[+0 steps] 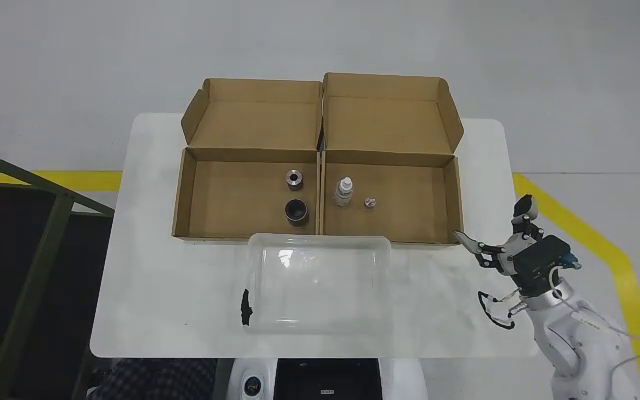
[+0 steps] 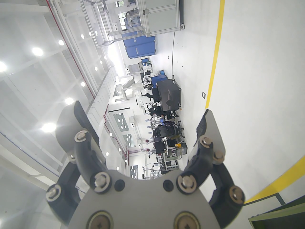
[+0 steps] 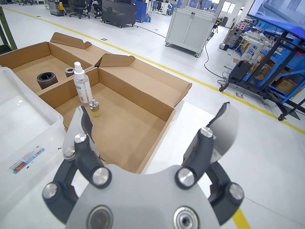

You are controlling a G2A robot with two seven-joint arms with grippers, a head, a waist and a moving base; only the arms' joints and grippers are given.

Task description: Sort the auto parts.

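Cardboard makes up the two open boxes that sit side by side on the white table (image 1: 150, 260), lids folded back on the far side. The left box (image 1: 210, 205) holds a silver metal ring (image 1: 291, 179) and, nearer the robot, a dark hollow cylinder (image 1: 296, 211); the two stand close together but apart. The right box (image 1: 420, 205) holds a small clear spray bottle (image 1: 344, 190), upright, with a little knobbed metal part (image 1: 369, 201) just beside it (both stand near the wall shared with the other box). A clear plastic bin (image 1: 330, 290) sits in front of the boxes, its far rim along their front walls. A small black piece (image 1: 244, 307) lies on the table by the bin's near left corner.

The right hand (image 1: 470, 266) hovers over the table's right edge, beside the right box, fingers spread wide and grasping nothing. The left hand (image 2: 143, 108) is likewise released, pointing out at the workshop hall and away from the table.
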